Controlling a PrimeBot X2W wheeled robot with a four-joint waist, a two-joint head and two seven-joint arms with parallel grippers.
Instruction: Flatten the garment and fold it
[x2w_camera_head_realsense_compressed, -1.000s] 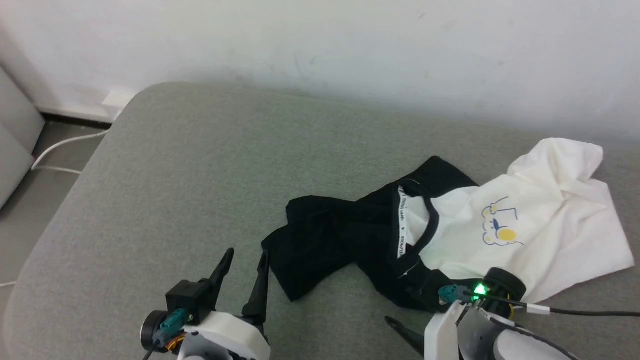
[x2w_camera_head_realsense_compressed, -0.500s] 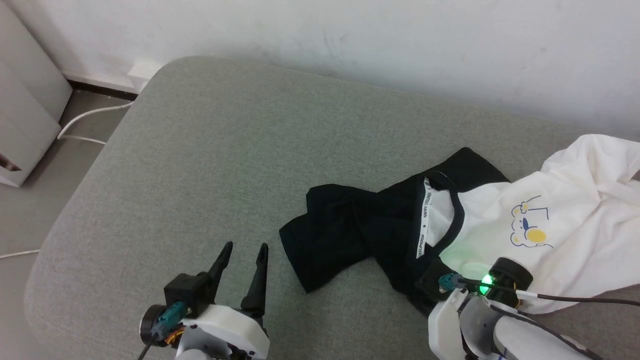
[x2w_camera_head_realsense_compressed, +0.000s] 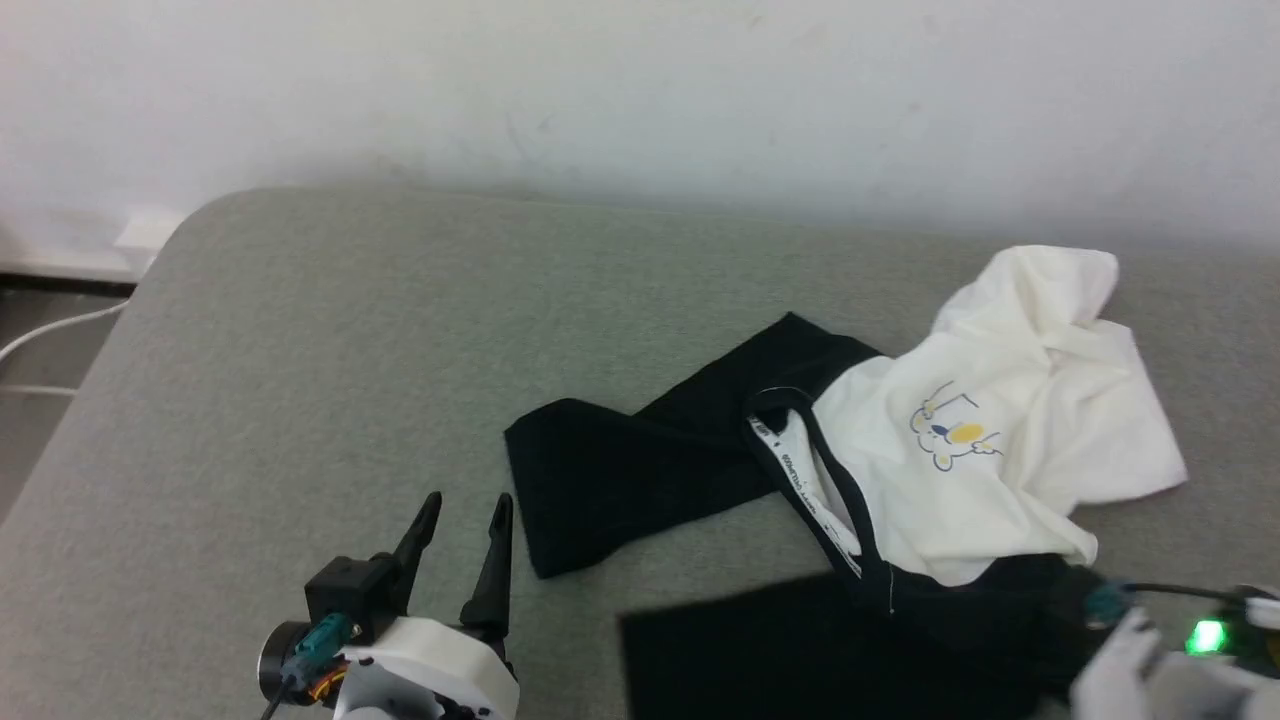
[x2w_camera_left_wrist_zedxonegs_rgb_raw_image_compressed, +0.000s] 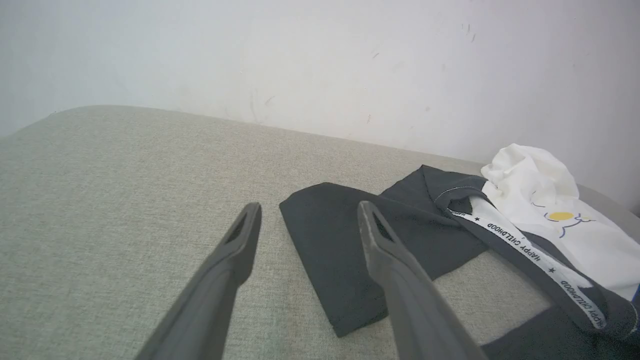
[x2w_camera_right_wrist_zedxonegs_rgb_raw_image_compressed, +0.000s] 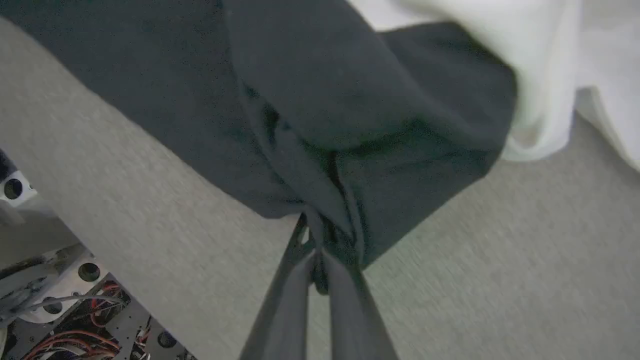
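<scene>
A grey-green cushion (x2w_camera_head_realsense_compressed: 300, 350) runs back to a plain white wall (x2w_camera_head_realsense_compressed: 640, 90). The shirt (x2w_camera_head_realsense_compressed: 1000, 470) lies rumpled on the cushion's right half. Its cream body is bunched toward the far right, one black sleeve (x2w_camera_head_realsense_compressed: 610, 470) lies flat out to the left, and the other sleeve (x2w_camera_head_realsense_compressed: 800, 650) stretches along the near side. At the near right, the right gripper (x2w_camera_right_wrist_zedxonegs_rgb_raw_image_compressed: 322, 255) is pinched tight on a gathered wad of that near sleeve's cloth. The left gripper (x2w_camera_head_realsense_compressed: 467, 505) hovers wide apart and empty, just left of the flat sleeve's end.

The pinch looks to be on a bunched fold, possibly several layers. A pull from there may drag the whole shirt toward the near edge instead of spreading it, since nothing pins the other side. The thin wad could also slip free under tension.
</scene>
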